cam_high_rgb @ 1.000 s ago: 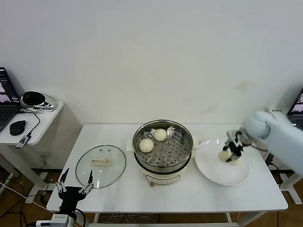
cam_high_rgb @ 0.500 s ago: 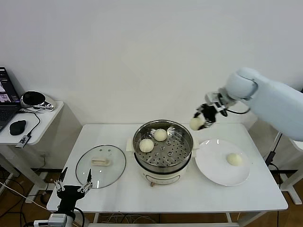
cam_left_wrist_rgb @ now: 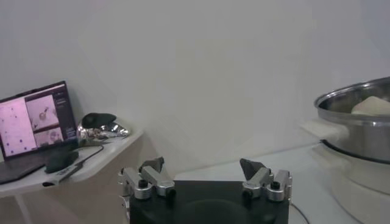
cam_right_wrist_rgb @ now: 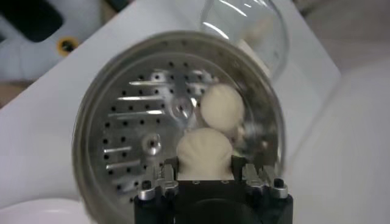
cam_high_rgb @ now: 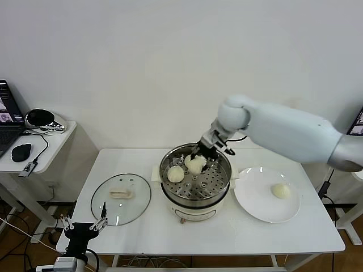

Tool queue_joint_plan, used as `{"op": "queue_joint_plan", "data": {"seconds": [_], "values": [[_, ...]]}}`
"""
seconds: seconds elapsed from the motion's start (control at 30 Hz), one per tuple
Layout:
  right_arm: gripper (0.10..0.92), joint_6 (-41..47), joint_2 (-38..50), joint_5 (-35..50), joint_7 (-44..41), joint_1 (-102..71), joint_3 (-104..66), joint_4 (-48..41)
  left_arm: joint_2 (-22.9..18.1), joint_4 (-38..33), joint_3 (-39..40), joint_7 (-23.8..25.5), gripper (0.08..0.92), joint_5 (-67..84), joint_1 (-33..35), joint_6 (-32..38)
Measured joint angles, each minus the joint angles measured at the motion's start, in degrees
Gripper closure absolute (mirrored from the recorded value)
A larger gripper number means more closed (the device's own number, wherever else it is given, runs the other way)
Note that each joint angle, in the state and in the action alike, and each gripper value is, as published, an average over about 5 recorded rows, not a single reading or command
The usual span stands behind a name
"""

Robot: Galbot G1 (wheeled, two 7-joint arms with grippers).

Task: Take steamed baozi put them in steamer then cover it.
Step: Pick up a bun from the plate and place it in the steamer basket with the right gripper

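Note:
My right gripper (cam_high_rgb: 198, 162) is shut on a cream-white baozi (cam_high_rgb: 195, 165) and holds it over the steel steamer (cam_high_rgb: 218, 184), above the perforated tray. In the right wrist view the held baozi (cam_right_wrist_rgb: 204, 153) sits between the fingers (cam_right_wrist_rgb: 171, 167), with a second baozi (cam_right_wrist_rgb: 222, 105) below on the tray. That second baozi (cam_high_rgb: 174, 174) lies at the tray's left. Another baozi (cam_high_rgb: 280, 191) lies on the white plate (cam_high_rgb: 261, 209). The glass cover (cam_high_rgb: 121, 198) lies flat on the table, left of the steamer. My left gripper (cam_high_rgb: 84, 228) is open and empty, parked at the table's front left corner.
The steamer stands on a white cooker base (cam_high_rgb: 193, 214) in the middle of the white table (cam_high_rgb: 227, 238). A side table (cam_high_rgb: 39, 144) with a mouse and a laptop stands far left. The left wrist view shows the steamer's rim (cam_left_wrist_rgb: 356, 97) off to one side.
My right gripper lifted a baozi off the plate and carried it up and left over the steamer. The left arm has barely moved.

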State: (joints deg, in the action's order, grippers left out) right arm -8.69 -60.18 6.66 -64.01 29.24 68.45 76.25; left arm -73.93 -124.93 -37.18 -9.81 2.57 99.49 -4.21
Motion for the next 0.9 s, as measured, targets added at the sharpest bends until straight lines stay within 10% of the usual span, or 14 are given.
{"op": "queue_joint_plan", "data": {"seconds": [0.6,0.9], "values": [[0.416,-16.51,-4.96,-9.61,0.70,-1.84,5.60,0.17,-1.12,0.19,0.42,-0.09,0.177,-0.18,-0.45,0.10],[0.220,-19.11,-4.57,-10.82,0.80,-0.63,5.35,0.90,-1.19,0.36,0.63,-0.11,0.177,-0.22,-0.53,0.10]]}}
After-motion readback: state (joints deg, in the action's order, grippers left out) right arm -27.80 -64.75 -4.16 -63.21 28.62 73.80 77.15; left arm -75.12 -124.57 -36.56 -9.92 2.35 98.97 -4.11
